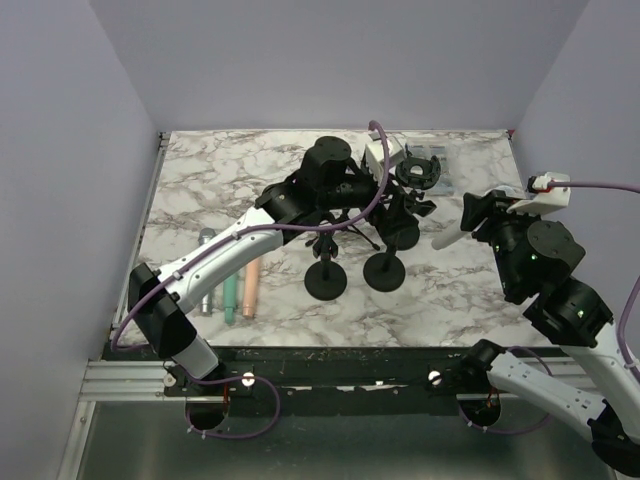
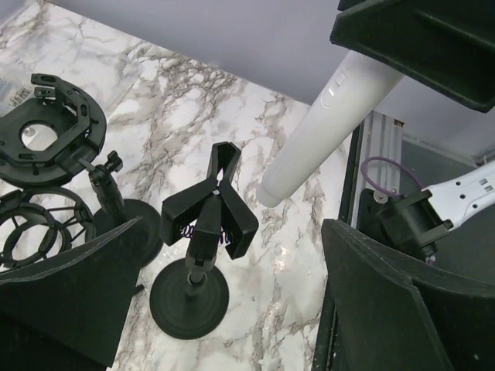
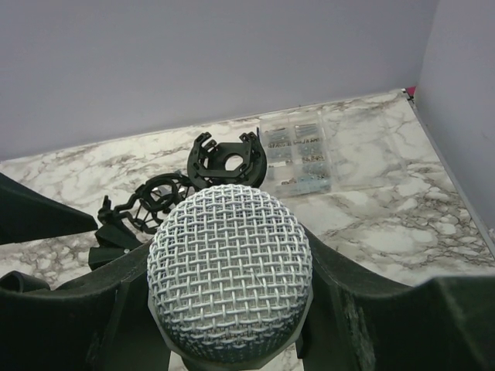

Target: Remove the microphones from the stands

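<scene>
My right gripper (image 3: 232,325) is shut on the white microphone, whose silver mesh head (image 3: 230,270) fills the right wrist view. In the top view the microphone (image 1: 452,232) hangs in the air to the right of the stands, clear of them, in my right gripper (image 1: 480,215). In the left wrist view its white body (image 2: 336,124) points down over the table. The black clip stand (image 2: 207,232) stands upright with an empty clip. My left gripper (image 2: 232,309) is open and empty above that stand, with one finger (image 2: 387,301) on each side.
Three round-based black stands (image 1: 327,281) (image 1: 384,270) stand mid-table. Two black shock mounts (image 3: 227,158) (image 3: 151,202) stand behind them. A clear box of screws (image 3: 298,154) lies at the back. Three more microphones (image 1: 228,285) lie at the left. The table rail (image 1: 300,378) runs along the near edge.
</scene>
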Robot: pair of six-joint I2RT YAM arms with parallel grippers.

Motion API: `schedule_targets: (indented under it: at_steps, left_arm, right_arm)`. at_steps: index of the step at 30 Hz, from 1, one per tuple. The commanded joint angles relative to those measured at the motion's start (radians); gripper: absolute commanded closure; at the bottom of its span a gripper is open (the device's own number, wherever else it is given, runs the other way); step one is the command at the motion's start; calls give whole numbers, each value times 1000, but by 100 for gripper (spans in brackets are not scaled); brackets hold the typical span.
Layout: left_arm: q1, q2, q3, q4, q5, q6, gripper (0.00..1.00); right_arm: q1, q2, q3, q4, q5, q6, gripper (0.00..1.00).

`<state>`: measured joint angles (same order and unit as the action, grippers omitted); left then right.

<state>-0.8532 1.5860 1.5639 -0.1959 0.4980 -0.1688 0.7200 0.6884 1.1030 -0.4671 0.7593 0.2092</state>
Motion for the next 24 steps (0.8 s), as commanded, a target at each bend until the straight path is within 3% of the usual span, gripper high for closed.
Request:
schedule_targets:
  at_steps: [1, 10, 17, 24]
  left_arm:
    - [0, -55, 25, -80, -64, -42, 3]
    - [1, -239, -64, -101, -117, -18, 3]
    - [-11, -334, -245, 135, 89, -249, 6]
    - [-89, -338, -324, 190, 37, -291, 13]
  right_arm:
    - [2, -4, 18, -30, -46, -15, 76]
    - [2, -44, 67, -63, -320, -13, 72]
    - [2, 23, 113, -54, -715, 110, 74]
    - [2, 75, 65, 59, -913, 214, 79]
